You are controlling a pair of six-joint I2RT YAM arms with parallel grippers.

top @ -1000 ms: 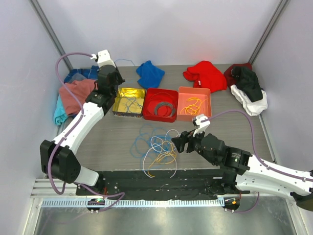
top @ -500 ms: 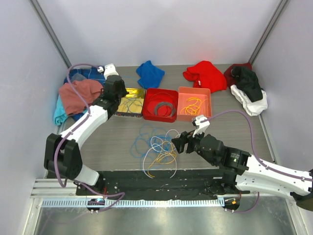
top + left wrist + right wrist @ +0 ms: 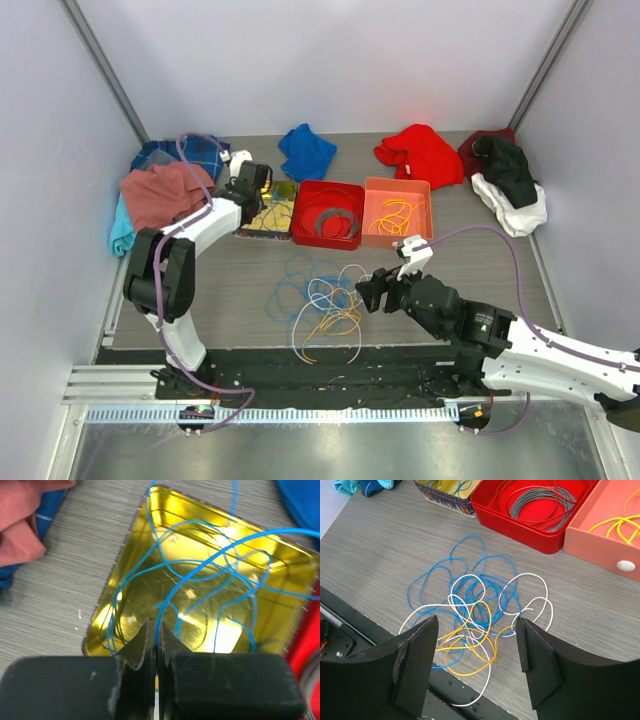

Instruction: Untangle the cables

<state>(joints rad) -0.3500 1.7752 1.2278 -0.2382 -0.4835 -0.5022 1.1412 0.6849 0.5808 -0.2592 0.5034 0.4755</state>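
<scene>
Near the worktop's [image 3: 220, 290] front edge, the cables [image 3: 470, 610] lay tangled just beside the right claw [image 3: 476, 630], jaws apart; closing there might catch several strands and tighten knots. Farther back, the left claw [image 3: 155, 630] pinched a blue cable [image 3: 200, 567] over the tin [image 3: 290, 570]; pulling could drag its loops out.

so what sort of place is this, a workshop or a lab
Most likely a robotics lab test cell: plain pale walls close in a grey table, two robot arms are bolted at its near edge, and sorting trays and tangled cables look laid out like a staged exercise.
</scene>
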